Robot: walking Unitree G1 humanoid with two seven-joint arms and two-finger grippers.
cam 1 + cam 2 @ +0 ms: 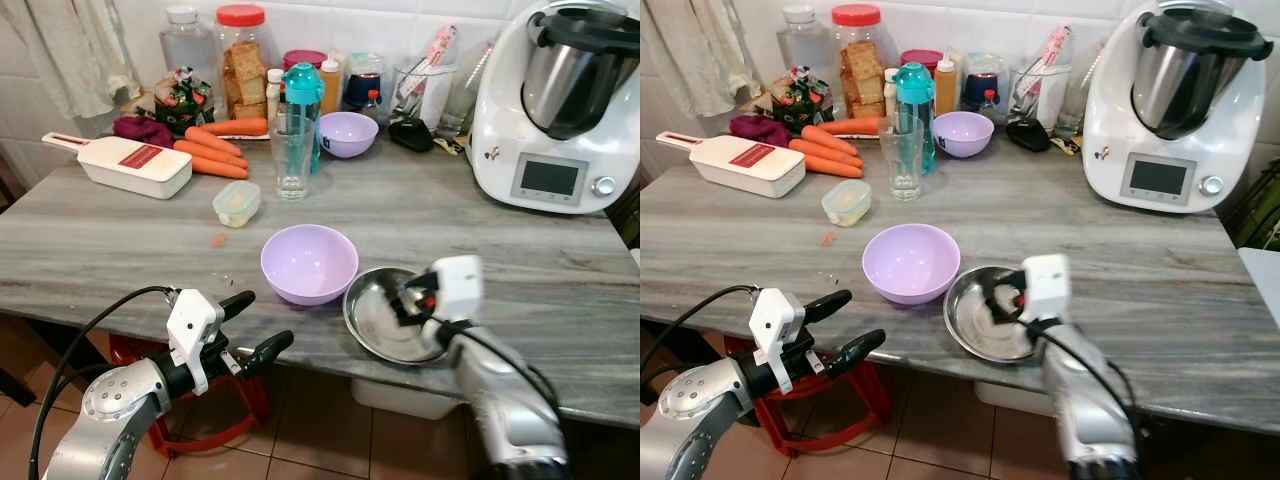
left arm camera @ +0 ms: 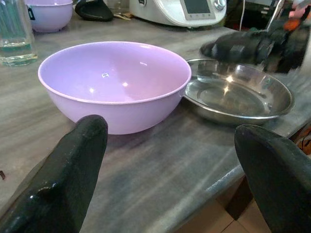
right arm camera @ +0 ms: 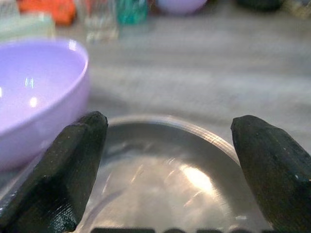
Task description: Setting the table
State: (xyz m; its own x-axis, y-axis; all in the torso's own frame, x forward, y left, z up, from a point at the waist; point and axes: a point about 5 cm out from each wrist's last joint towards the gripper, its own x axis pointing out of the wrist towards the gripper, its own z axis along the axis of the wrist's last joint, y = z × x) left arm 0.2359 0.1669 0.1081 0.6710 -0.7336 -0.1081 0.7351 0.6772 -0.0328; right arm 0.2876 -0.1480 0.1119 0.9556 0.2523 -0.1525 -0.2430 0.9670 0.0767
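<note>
We stand before a grey marbled counter (image 1: 560, 290) whose near edge runs just ahead of our arms. The largest thing on it is the white kitchen machine (image 1: 555, 100) at the far right, pushed back against the wall, seemingly to leave working room in front. Along the wall crowd jars, a teal bottle (image 1: 303, 95), carrots (image 1: 210, 150), a white slicer (image 1: 130, 163) and a small purple bowl (image 1: 348, 133); a drinking glass (image 1: 292, 150) and a small lidded tub (image 1: 237, 202) sit further forward.

The task's pieces sit near the front edge: a large purple bowl (image 1: 309, 262) and, touching or nearly touching its right side, a shallow steel dish (image 1: 385, 320) whose near rim reaches the counter's lip.

Our right gripper (image 3: 165, 160) hangs over that dish with its fingers spread wide, grasping nothing; we judge it is placing or about to take the dish. Our left gripper (image 1: 255, 325) hovers off the counter's edge, also spread and empty, aimed at the large bowl.

Open counter lies right of the dish and behind the bowl; the edge leaves little margin.
</note>
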